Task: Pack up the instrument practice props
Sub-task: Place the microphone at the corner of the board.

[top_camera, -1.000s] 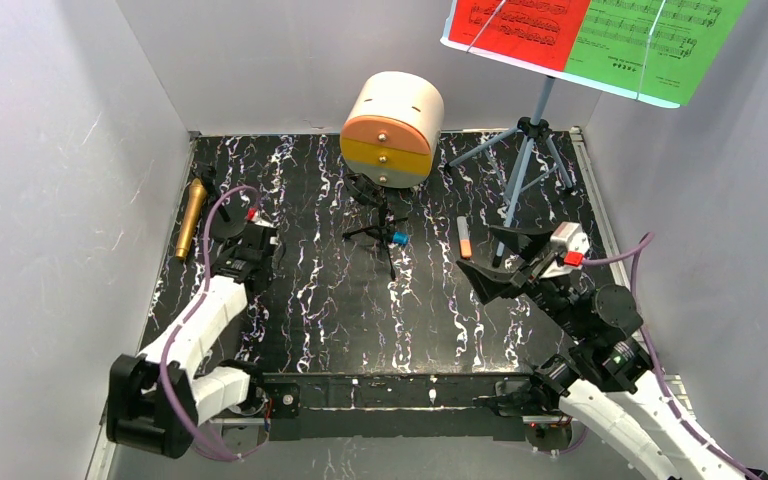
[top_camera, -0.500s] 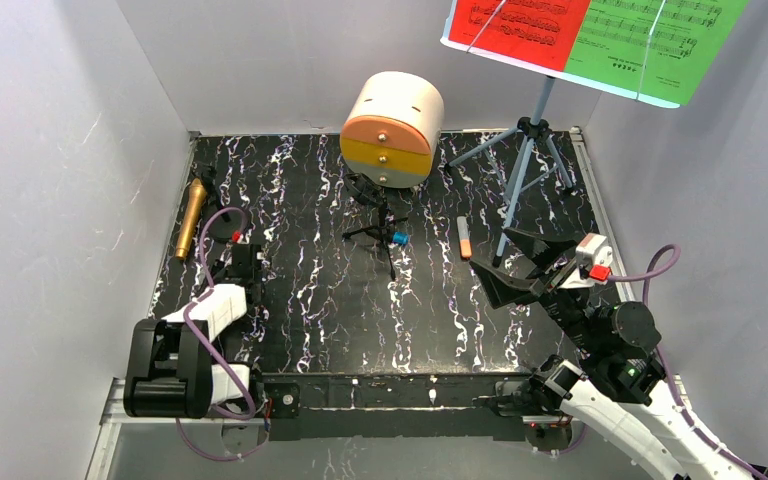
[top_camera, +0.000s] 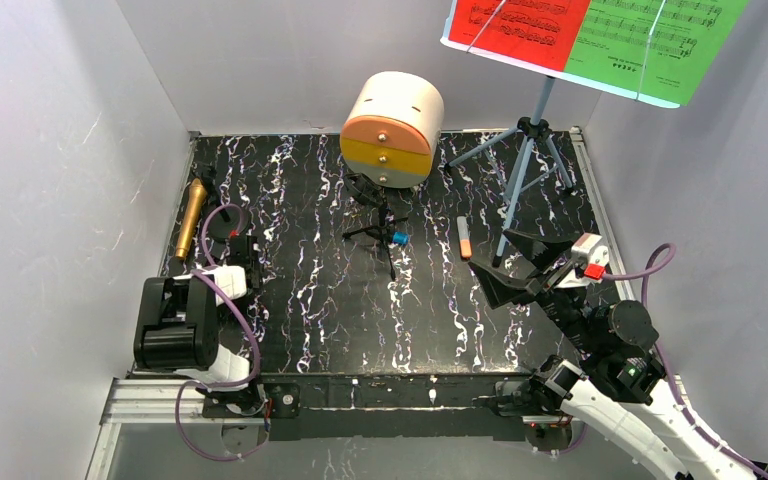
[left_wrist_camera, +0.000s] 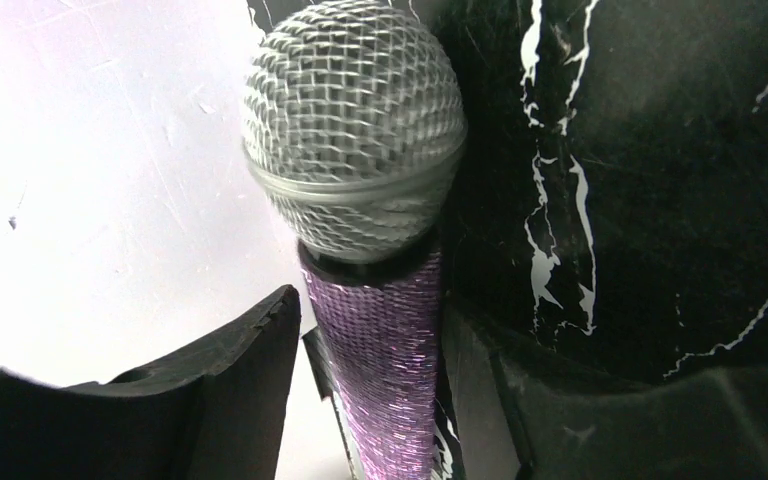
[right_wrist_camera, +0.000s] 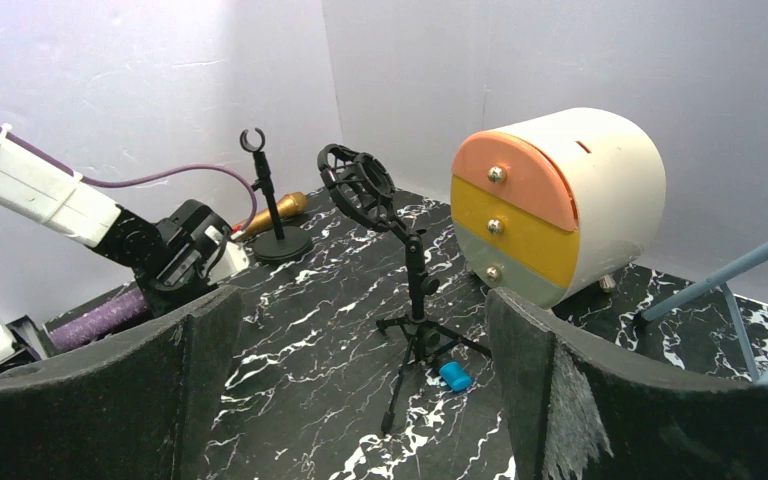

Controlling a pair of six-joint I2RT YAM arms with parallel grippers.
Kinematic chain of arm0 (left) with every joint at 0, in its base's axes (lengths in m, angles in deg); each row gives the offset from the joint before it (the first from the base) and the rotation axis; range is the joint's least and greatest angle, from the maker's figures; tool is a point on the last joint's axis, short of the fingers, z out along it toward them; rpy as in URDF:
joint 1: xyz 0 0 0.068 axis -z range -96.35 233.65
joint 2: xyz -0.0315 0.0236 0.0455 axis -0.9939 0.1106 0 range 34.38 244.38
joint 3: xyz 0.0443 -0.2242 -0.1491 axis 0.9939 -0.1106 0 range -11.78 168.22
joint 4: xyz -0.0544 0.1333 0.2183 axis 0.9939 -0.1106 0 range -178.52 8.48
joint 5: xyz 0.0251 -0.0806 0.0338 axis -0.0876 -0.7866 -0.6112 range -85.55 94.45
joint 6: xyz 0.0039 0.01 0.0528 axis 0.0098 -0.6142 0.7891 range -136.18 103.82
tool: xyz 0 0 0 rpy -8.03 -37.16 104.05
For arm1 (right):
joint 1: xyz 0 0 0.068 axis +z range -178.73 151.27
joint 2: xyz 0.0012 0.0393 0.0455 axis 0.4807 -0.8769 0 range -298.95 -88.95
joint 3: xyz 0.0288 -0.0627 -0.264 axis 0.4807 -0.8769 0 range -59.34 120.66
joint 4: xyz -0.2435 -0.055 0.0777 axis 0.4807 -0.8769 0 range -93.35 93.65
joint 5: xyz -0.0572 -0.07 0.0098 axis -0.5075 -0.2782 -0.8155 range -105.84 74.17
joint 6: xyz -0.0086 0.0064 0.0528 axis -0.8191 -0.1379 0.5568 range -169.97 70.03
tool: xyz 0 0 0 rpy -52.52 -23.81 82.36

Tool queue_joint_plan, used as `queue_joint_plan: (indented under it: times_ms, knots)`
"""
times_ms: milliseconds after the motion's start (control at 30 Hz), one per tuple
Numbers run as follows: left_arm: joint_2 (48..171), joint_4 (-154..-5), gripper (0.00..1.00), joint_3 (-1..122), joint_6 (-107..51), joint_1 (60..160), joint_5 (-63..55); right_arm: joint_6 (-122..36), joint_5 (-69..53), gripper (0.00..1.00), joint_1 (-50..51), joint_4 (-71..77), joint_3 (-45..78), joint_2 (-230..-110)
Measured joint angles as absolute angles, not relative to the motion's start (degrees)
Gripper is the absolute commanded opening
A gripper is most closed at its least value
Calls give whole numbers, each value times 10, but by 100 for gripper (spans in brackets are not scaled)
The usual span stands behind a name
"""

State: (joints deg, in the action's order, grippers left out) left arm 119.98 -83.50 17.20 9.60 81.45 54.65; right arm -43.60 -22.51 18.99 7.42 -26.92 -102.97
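Microphones, 2: gold mic (top_camera: 192,215) at table's (top_camera: 310,300) left edge, purple mic (left_wrist_camera: 352,130) between left gripper's (left_wrist_camera: 372,310) part-open jaws, grip unclear; black mic tripod (right_wrist_camera: 415,280), 1; round-base stand (right_wrist_camera: 282,243), 1; blue tripod (top_camera: 530,128), 1, bearing red sheet (top_camera: 518,22) and green sheet (top_camera: 655,35), print unreadable; right gripper (right_wrist_camera: 360,300) spread wide, empty.

The left arm sits folded low, the left gripper (top_camera: 251,252) loosely parted, while the right gripper (top_camera: 508,264) hovers spread wide.

Walled lab bench, marbled tabletop (top_camera: 330,310)
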Motion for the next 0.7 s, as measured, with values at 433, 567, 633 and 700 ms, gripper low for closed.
queue_joint_plan:
  times_ms: [433,567,633,700]
  knots:
    - [1211,-853,64,190,96,815,561,-440,-235,99,190,67,-269,-1040]
    - [1210,-860,65,198,87,815,554,-441,-237,99,191,67,-269,-1040]
    - [1201,-861,66,201,78,814,542,-442,-239,99,193,67,-269,-1040]
    - [1186,-866,67,207,66,814,521,-442,-239,99,193,66,-269,-1040]
